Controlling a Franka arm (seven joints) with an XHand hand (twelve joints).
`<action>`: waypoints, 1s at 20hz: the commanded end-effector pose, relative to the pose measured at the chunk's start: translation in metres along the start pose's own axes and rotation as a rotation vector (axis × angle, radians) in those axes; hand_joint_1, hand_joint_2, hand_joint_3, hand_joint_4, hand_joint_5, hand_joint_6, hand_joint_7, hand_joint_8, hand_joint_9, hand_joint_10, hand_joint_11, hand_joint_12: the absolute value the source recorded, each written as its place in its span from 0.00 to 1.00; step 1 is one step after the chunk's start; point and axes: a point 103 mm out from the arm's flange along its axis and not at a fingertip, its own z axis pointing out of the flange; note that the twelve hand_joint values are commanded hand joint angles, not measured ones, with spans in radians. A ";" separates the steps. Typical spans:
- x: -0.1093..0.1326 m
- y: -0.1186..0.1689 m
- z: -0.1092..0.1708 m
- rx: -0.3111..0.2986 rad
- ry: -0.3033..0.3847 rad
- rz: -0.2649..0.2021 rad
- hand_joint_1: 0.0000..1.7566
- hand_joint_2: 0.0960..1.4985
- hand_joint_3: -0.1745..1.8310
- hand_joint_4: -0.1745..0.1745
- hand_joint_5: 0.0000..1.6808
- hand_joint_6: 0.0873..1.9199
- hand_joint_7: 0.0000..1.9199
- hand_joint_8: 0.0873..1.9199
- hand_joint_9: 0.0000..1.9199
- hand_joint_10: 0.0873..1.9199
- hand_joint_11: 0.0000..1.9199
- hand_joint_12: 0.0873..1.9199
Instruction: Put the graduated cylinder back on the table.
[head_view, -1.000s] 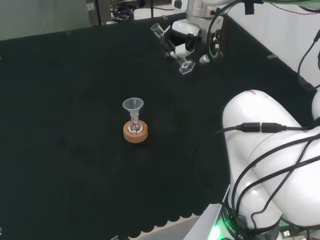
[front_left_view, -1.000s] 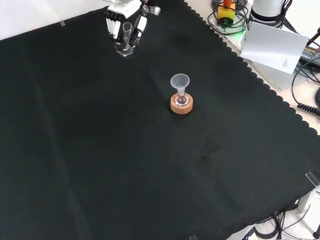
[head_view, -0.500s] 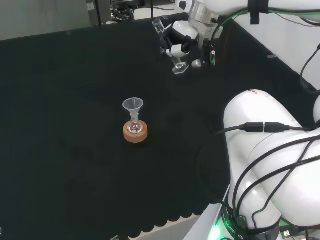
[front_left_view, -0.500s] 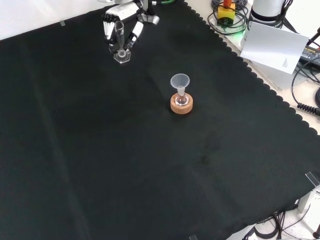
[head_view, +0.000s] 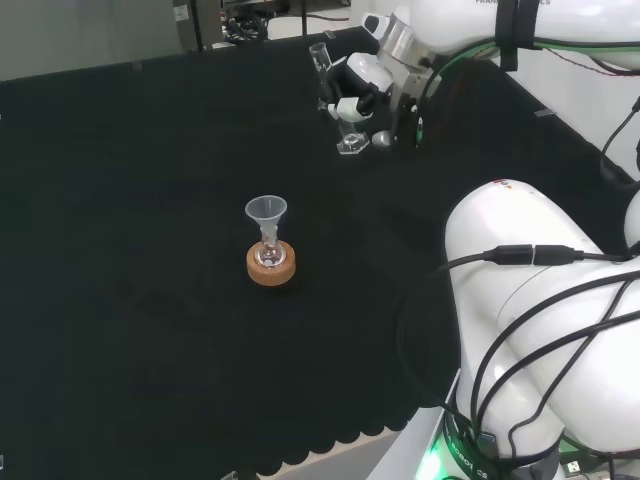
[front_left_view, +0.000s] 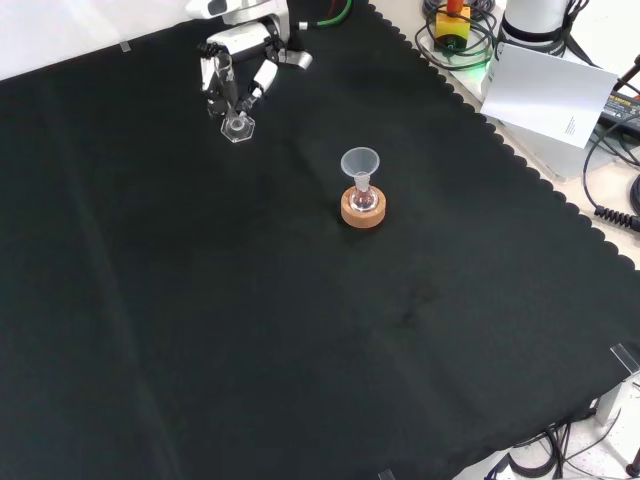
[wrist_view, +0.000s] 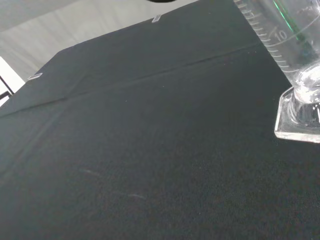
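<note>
Robotics lab bench. Black cloth (front_left_view: 250, 330) with scalloped edge as work surface, clear graduated cylinder (wrist_view: 295, 60), small flask with funnel (head_view: 266, 212) on a cork ring (head_view: 270, 268), loose cables (front_left_view: 610, 130) and paper sheet (front_left_view: 545, 90) at the side.

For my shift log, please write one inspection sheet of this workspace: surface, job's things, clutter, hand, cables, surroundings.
Surface: black cloth covers the bench, scalloped edge.
Job's things: graduated cylinder, clear, nearly upright; its base is well above the cloth.
Clutter: small flask with funnel on cork ring, mid-cloth, apart from the cylinder.
Hand: hand curled round the cylinder.
Cables: black cables over the arm's white links; coiled cables beyond the cloth.
Surroundings: white sheet beside the bench.
</note>
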 end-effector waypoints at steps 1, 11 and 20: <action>-0.012 0.013 0.017 -0.047 0.060 0.038 0.65 0.75 0.07 0.05 0.58 0.51 0.67 0.08 0.74 0.00 0.67 0.34; -0.028 0.025 0.045 -0.087 0.171 0.046 0.65 0.75 0.07 0.05 0.58 0.51 0.66 0.08 0.74 0.00 0.66 0.34; -0.036 0.029 0.068 -0.069 0.210 0.030 0.65 0.75 0.07 0.05 0.58 0.52 0.66 0.08 0.74 0.00 0.66 0.34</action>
